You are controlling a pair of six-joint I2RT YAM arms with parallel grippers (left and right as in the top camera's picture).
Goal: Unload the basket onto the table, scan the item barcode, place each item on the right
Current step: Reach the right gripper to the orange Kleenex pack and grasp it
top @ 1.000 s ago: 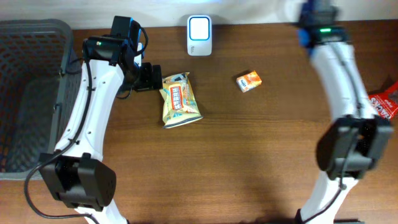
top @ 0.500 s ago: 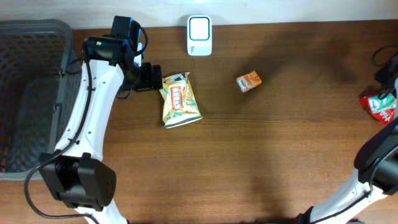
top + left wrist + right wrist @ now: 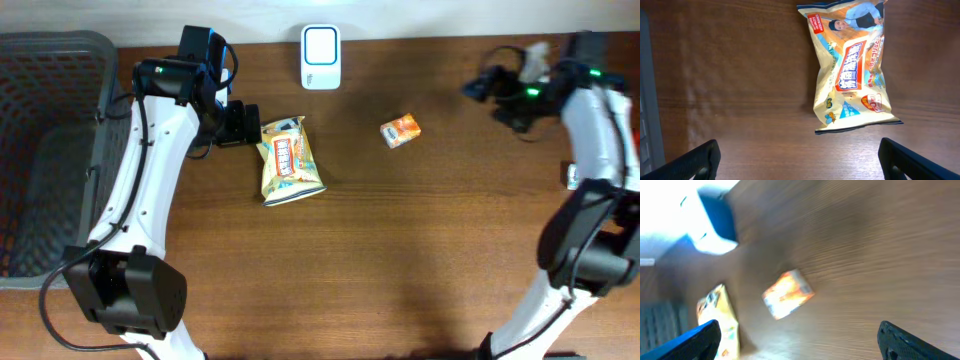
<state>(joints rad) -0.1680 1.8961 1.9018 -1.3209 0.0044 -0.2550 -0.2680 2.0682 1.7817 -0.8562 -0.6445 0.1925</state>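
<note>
Reaching step, nothing held now. Left pincer (image 3: 800,161) wide open and empty, snack bag (image 3: 852,70) just ahead of its tips. Right pincer (image 3: 799,340) wide open too, small orange box (image 3: 787,294) well ahead. Next: close on 1 item, lift, show it to white scanner (image 3: 320,45).

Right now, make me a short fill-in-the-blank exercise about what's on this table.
The gripper nearest the snack bag is the ____ one.
The small box is coloured ____.
The right gripper holds nothing; its jaws stand ____.
Missing words: left, orange, open.
</note>
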